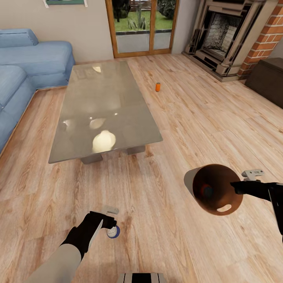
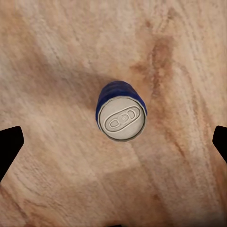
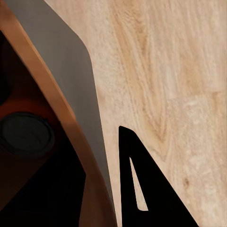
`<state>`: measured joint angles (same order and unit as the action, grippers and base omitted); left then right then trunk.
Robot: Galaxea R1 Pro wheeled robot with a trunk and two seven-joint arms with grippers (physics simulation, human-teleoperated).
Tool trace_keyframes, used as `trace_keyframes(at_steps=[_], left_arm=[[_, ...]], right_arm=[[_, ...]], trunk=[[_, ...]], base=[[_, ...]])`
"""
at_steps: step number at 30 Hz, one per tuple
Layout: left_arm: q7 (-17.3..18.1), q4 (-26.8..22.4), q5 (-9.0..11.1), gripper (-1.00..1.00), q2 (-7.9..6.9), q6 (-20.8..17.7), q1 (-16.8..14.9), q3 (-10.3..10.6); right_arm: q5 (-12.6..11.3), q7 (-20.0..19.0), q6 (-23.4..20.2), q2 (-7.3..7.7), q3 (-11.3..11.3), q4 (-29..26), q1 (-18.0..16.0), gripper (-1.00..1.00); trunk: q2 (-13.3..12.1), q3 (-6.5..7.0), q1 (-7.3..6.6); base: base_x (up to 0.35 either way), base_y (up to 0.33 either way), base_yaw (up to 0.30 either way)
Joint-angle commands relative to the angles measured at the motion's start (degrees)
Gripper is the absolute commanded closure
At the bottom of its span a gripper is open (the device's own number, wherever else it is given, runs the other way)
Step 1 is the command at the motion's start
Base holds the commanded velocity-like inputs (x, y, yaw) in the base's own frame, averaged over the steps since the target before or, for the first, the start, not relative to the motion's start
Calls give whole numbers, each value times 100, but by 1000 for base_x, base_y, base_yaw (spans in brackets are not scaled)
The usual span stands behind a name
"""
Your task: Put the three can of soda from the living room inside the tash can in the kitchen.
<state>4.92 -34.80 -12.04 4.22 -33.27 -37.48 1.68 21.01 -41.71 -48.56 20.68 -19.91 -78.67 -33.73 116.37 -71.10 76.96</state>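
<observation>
A dark blue can of soda point(image 1: 113, 232) point(image 2: 121, 116) stands upright on the plank floor, silver top up. My left gripper point(image 1: 109, 225) point(image 2: 117, 137) hovers right over it, open, its fingers wide on either side and apart from it. My right gripper point(image 1: 237, 188) is shut on the rim of the tash can point(image 1: 214, 189), held tilted above the floor, with one fingertip point(image 3: 142, 189) outside the grey wall point(image 3: 71, 80). A can point(image 1: 205, 191) point(image 3: 26, 135) lies inside it. An orange can of soda point(image 1: 158, 87) stands on the floor to the right of the table.
The large glass low table point(image 1: 106, 98) is ahead on the left, with the blue sofa point(image 1: 27, 63) behind it. Glass doors point(image 1: 141, 27) are on the far wall. A fireplace point(image 1: 226, 35) and a dark cabinet point(image 1: 269, 78) stand at the right.
</observation>
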Motion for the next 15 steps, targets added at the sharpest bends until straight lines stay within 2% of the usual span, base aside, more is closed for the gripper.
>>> trace_keyframes(at_steps=[1, 10, 15], left_arm=[[0, 0, 0, -100, 0, 2, 1, 0], [-30, -7, 0, -100, 6, 4, 1, 0], [-70, -8, 22, -100, 47, 1, -4, 4]], right_arm=[[-72, -5, -21, -1, 0, -1, -2, 100], [-79, -3, -22, -13, 4, 1, -2, 100], [-78, -17, -22, 1, 2, -2, -2, 100]], trunk=[[0, 0, 0], [0, 0, 0], [201, -89, 109]], base=[[9, -5, 0], [2, -1, 0], [0, 0, 0]])
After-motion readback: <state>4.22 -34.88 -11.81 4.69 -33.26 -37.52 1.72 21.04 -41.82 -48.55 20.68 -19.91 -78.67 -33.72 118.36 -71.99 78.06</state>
